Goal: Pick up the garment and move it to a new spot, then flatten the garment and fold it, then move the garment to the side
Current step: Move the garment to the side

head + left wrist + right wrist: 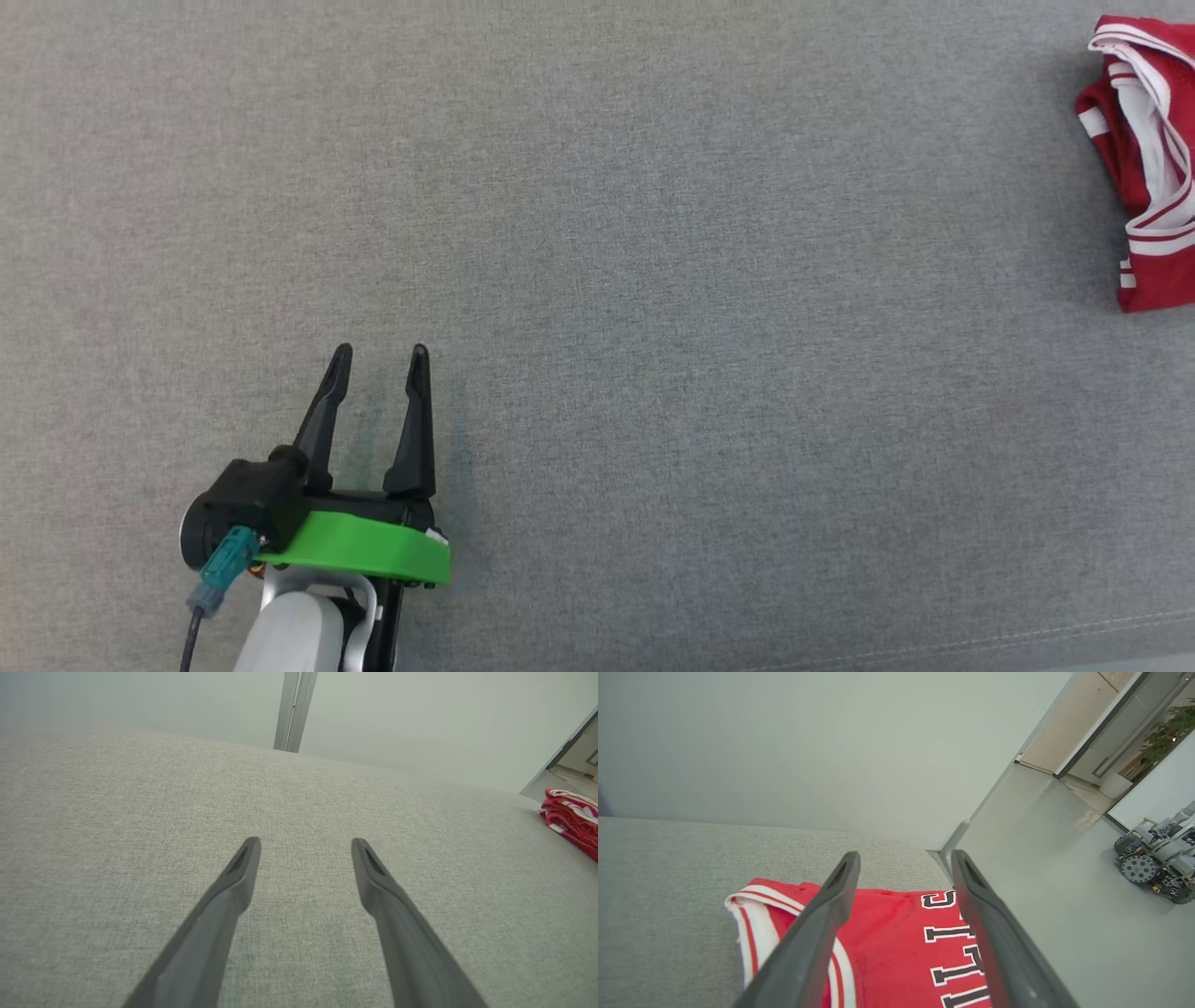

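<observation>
One red-and-white jersey garment (1125,159) lies on the grey fabric surface (653,233). The left gripper (380,351) and right gripper (904,855) have their jaws spread (nothing held).

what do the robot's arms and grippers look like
The left gripper has two long, black, tapered fingers on a black base, above a bright green plate. A teal plug with a dark cable sits beside its pale grey forearm. The right gripper has matching dark fingers.
</observation>
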Controlling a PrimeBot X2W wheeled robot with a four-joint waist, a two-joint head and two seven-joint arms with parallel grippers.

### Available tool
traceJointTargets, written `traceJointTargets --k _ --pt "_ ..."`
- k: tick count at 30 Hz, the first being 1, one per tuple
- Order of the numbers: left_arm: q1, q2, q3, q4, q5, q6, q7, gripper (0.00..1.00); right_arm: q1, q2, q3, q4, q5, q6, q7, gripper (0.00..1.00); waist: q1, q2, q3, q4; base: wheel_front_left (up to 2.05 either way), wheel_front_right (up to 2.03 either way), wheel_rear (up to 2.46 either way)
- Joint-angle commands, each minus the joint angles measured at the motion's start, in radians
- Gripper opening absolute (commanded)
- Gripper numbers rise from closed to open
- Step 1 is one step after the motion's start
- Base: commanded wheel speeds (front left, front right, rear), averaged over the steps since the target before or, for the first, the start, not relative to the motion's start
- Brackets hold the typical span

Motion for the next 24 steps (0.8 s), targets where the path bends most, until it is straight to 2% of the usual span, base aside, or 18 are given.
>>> traceJointTargets --k 1,7,13,17,24 --pt "-0.011 0.004 0.011 -0.004 -0.007 0.002 -0.003 1.00 -0.009 0.016 0.024 -0.008 0.019 -0.002 -0.019 1.00 -0.0001 0.0000 -0.023 -0.010 0.00 0.00 0.00" --pt "-0.027 0.003 0.066 -0.015 -0.020 0.005 -0.003 1.00 0.013 0.087 0.214 -0.032 0.141 -0.002 -0.065 1.00 -0.0001 0.0000 -0.096 -0.024 0.00 0.00 0.00" --pt "-0.020 0.002 0.133 -0.019 -0.026 0.020 -0.003 1.00 0.098 0.130 0.393 -0.123 0.320 -0.002 -0.089 1.00 -0.0001 0.0000 -0.184 -0.033 0.00 0.00 0.00" --pt "0.010 0.001 0.152 -0.002 -0.036 0.031 -0.003 1.00 0.192 0.146 0.443 -0.209 0.438 -0.001 -0.096 1.00 -0.0001 0.0000 -0.241 -0.034 0.00 0.00 0.00" --pt "0.065 0.001 0.126 0.029 -0.052 0.058 -0.003 1.00 0.442 0.215 0.463 -0.391 0.478 -0.001 -0.103 1.00 -0.0001 0.0000 -0.329 -0.015 0.00 0.00 0.00"
